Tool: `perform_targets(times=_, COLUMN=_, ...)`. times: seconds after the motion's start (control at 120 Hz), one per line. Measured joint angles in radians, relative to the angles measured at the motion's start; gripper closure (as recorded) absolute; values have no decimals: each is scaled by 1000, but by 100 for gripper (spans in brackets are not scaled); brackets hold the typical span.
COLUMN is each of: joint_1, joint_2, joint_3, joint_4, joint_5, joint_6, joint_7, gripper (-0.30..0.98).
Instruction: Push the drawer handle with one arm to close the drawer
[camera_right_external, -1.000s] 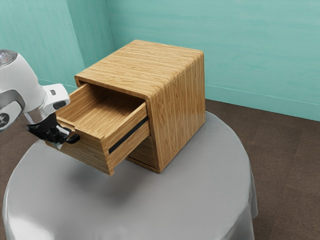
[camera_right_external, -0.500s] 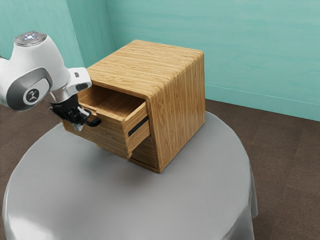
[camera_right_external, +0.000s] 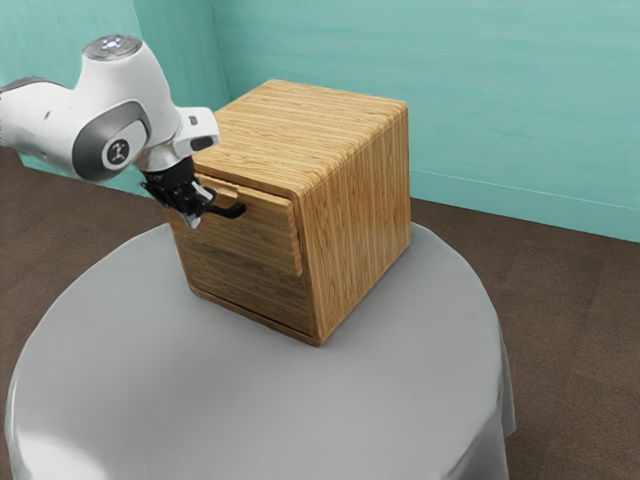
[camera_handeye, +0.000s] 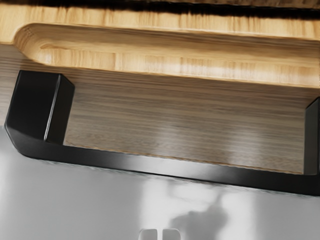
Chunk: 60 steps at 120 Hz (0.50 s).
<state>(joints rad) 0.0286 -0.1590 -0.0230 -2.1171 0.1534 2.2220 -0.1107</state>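
Your white jointed arm (camera_right_external: 125, 95) enters from the exterior view's left, hand angled downward, the black two-finger pincer (camera_right_external: 191, 218) at the black bar handle (camera_right_external: 231, 211). The wooden drawer (camera_right_external: 250, 238), earlier well extended, now sits nearly flush in its boxy wooden cabinet (camera_right_external: 362, 190).

Wrist view: pincer narrow, fingertips (camera_handeye: 148, 234) nearly together near the handle.

- Cabinet (camera_right_external: 360, 210): wood, smooth, strongly grained, with a soft satin sheen.
- Drawer front (camera_right_external: 250, 235): the same grained wood, polished-looking.
- Handle (camera_handeye: 125, 162): smooth, glossy black, metal or plastic.
- Worktop (camera_right_external: 300, 400): smooth grey cloth with shiny patches.
- Arm (camera_right_external: 125, 85): glossy white shell, plastic-looking.
- Floor (camera_right_external: 540, 320): matt, rough, carpet-like.
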Motion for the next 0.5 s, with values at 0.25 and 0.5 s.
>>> perform_targets(times=0.25, joint_1=0, joint_2=57, joint_3=0, joint_4=55, joint_5=1, joint_6=0, joint_7=33, gripper=79)
perform_targets(times=0.5, joint_1=-16, joint_2=-217, joint_3=-6, joint_4=-194, joint_5=-100, joint_6=37, joint_7=-12, gripper=79)
